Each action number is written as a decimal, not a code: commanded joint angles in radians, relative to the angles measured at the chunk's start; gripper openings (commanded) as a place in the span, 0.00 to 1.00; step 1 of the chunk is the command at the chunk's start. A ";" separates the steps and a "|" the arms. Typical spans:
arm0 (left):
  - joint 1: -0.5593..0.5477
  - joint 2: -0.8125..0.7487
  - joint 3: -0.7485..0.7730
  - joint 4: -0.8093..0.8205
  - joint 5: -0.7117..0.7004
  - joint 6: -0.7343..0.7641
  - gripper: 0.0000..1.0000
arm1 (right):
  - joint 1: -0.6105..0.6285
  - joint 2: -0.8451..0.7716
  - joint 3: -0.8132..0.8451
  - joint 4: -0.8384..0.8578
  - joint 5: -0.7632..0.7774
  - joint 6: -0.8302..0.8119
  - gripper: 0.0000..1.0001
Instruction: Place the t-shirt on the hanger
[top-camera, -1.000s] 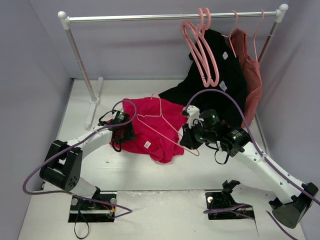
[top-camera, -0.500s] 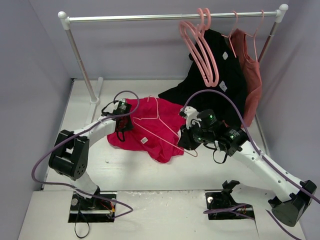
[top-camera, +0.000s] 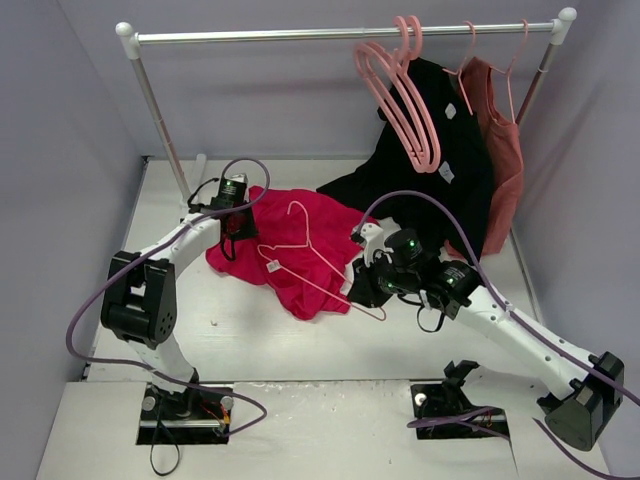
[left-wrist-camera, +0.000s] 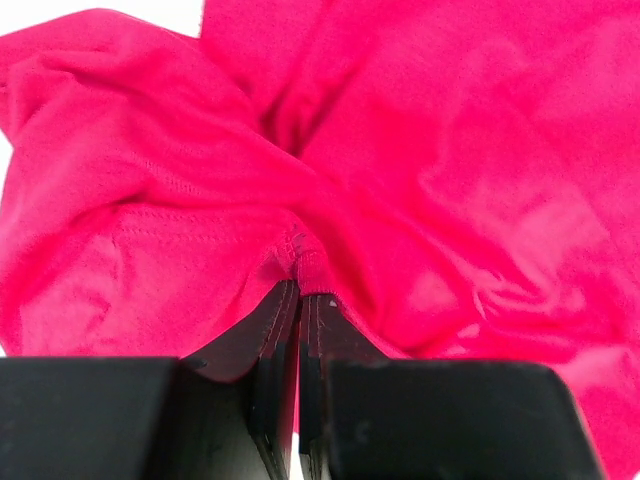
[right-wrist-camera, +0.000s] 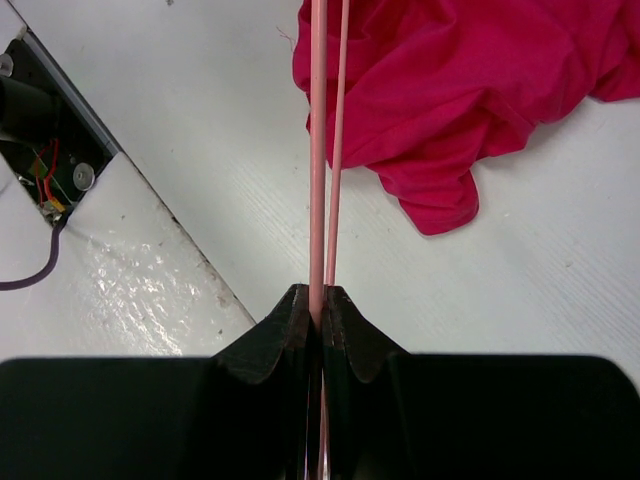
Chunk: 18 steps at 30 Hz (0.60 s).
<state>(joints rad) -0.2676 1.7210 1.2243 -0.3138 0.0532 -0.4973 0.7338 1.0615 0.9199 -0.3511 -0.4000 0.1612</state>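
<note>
The crimson-pink t-shirt (top-camera: 300, 270) lies crumpled on the white table, left of centre. My left gripper (top-camera: 232, 218) is at its far left edge, shut on a pinched fold of the fabric. In the left wrist view the fold bunches between the fingertips of the left gripper (left-wrist-camera: 300, 290), and the t-shirt (left-wrist-camera: 420, 150) fills the frame. The thin light-pink hanger (top-camera: 372, 310) lies slanted across the shirt, hook toward the back. My right gripper (top-camera: 366, 290) is shut on its near right end. In the right wrist view the right gripper (right-wrist-camera: 321, 300) clamps one rod of the hanger (right-wrist-camera: 318, 150), with the t-shirt (right-wrist-camera: 450, 90) beyond.
A clothes rail (top-camera: 340, 34) spans the back, with spare pink hangers (top-camera: 405, 105), a black shirt (top-camera: 445, 165) and a rust-red top (top-camera: 503, 150) hanging at the right. The rail's left post (top-camera: 160, 120) stands just behind my left gripper. Grey walls close both sides.
My left gripper shut on the t-shirt's edge and pulled it back and to the left. My right gripper carried the hanger slightly left and nearer.
</note>
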 joint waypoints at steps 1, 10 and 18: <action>-0.005 -0.081 0.050 -0.030 0.054 0.037 0.00 | 0.006 0.008 -0.030 0.141 -0.008 0.024 0.00; -0.025 -0.121 0.084 -0.160 0.017 0.075 0.00 | 0.009 -0.014 -0.096 0.241 0.059 0.014 0.00; -0.062 -0.086 0.164 -0.300 -0.044 0.135 0.00 | 0.016 -0.046 -0.141 0.319 0.035 -0.005 0.00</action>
<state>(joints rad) -0.3065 1.6588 1.3212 -0.5644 0.0418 -0.4053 0.7372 1.0443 0.7887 -0.1558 -0.3489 0.1730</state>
